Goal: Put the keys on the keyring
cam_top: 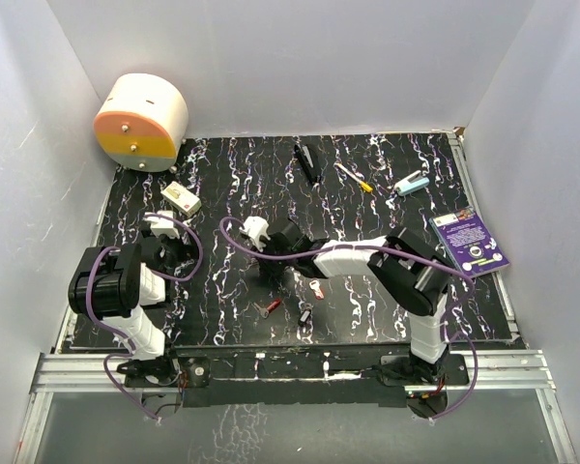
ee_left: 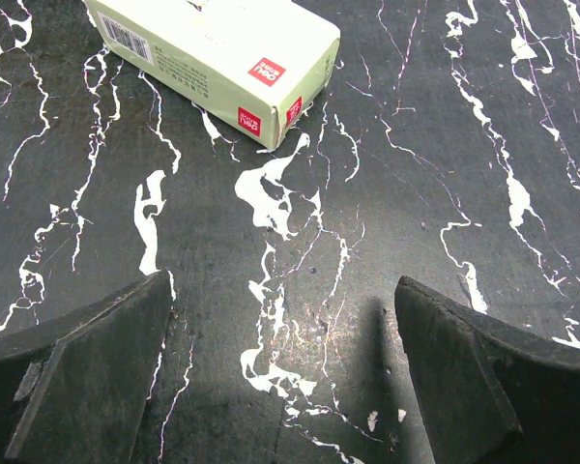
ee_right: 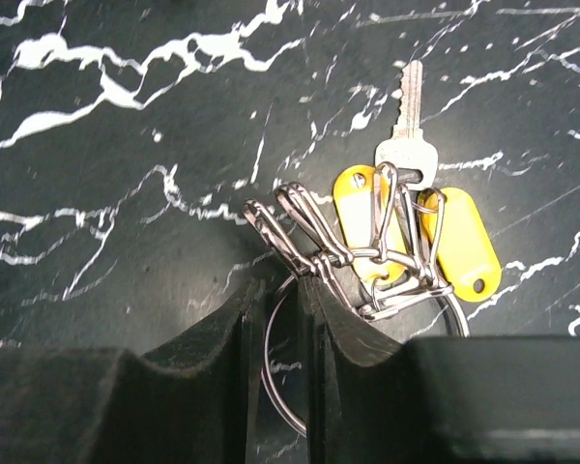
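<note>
Thin round silver wire keyring [ee_right: 267, 353] lies flat on the black white-veined table [cam_top: 232, 184], mid-table towards the near edge. Its near arc is cut off behind the right gripper [ee_right: 282, 290]. That gripper's jaws are almost together with a slim gap, and the ring wire runs through the gap. Can't tell if it's actually pinched.

A tangle of wire loops sits just right of the fingers. Hooked into it are two yellow oval tags [ee_right: 461, 242] and a silver metal key [ee_right: 411, 126], blade pointing far. Which loop holds what is unreadable.

From the top view this cluster is hidden under the right wrist. Three loose keys lie near of it: red-headed key [cam_top: 271, 305], pink-headed key [cam_top: 316, 288], black-headed key [cam_top: 305, 315], all tiny with no detail.

Left gripper [ee_left: 282, 280] is spread wide with nothing in it, over bare table at the left. A pale green cardboard box [ee_left: 213, 58] lies far of it, top edge cropped.
</note>
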Tool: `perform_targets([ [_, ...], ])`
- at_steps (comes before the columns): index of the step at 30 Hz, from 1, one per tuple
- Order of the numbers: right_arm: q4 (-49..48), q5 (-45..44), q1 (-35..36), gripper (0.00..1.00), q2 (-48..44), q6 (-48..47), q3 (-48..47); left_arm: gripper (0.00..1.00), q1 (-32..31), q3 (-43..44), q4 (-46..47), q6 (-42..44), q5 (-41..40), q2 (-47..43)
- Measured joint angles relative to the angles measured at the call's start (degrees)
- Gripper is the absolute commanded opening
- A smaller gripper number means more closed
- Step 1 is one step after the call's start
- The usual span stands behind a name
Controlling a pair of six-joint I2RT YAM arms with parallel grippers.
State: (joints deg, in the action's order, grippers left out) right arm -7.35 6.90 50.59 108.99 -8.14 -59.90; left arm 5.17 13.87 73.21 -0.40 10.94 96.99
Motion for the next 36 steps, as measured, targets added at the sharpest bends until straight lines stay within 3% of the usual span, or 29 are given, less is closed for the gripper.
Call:
perform_targets([
  [7, -0.94, 1.14, 0.0, 0.27, 1.46, 2.23, -1.49, 0.97, 0.0, 0.0, 0.0, -0.02, 0.0, 0.0],
  [19, 1.55, 8.33, 0.04, 0.25, -6.97, -1.16, 2.69, 0.97, 0.0, 0.0, 0.0, 0.0, 0.0, 0.0],
  [36, 4.44, 15.19, -0.07, 0.24, -0.04, -13.86, -4.74, 0.97, 0.0, 0.0, 0.02, -0.02, 0.0, 0.0],
])
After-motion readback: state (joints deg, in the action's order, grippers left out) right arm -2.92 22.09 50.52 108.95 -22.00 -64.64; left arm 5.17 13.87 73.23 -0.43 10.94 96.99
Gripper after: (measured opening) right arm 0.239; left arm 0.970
